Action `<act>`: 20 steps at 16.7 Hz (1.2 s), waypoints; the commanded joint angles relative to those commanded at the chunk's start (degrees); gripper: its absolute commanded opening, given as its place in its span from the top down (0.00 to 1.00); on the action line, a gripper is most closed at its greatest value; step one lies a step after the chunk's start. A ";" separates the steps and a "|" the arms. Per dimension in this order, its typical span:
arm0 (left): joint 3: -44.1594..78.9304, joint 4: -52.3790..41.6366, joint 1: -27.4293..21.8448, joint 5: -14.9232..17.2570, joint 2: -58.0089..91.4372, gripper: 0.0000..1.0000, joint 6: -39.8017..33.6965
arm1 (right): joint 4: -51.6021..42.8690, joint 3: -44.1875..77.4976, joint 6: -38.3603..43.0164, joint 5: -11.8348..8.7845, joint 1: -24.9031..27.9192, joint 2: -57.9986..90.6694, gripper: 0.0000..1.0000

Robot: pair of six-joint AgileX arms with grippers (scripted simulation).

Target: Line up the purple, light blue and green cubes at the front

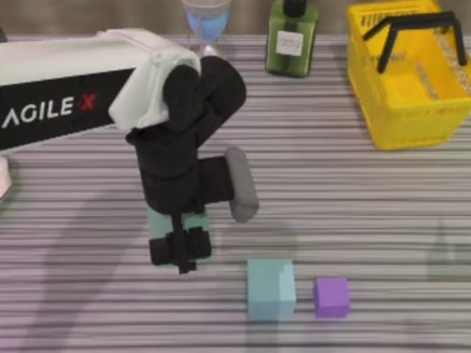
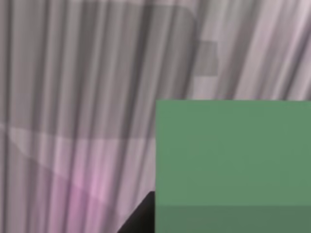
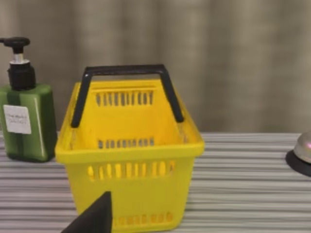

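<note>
My left gripper (image 1: 182, 254) points down at the front left of the table, shut on the green cube (image 1: 157, 221). In the left wrist view the green cube (image 2: 233, 155) fills the near corner, with one dark finger (image 2: 141, 219) flat against its side. The light blue cube (image 1: 271, 288) rests on the table to the right of it. The small purple cube (image 1: 332, 297) stands just right of the light blue one, a narrow gap between them. My right arm is outside the top view; only a dark part of my right gripper (image 3: 96, 218) shows, facing the basket.
A yellow basket (image 1: 383, 110) with black handles stands at the back right. A green pump bottle (image 1: 291, 37) and a blue-and-clear glass object (image 1: 207, 22) stand along the back edge. A bell (image 3: 303, 153) shows beside the basket in the right wrist view.
</note>
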 joint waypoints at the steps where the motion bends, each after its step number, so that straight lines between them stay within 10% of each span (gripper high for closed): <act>1: -3.26 0.82 -0.72 -0.01 -2.62 1.00 1.78 | 0.00 0.00 0.00 0.00 0.00 0.00 0.00; 20: -19.34 18.93 -2.72 -0.04 -2.49 1.00 6.53 | 0.00 0.00 0.00 0.00 0.00 0.00 0.00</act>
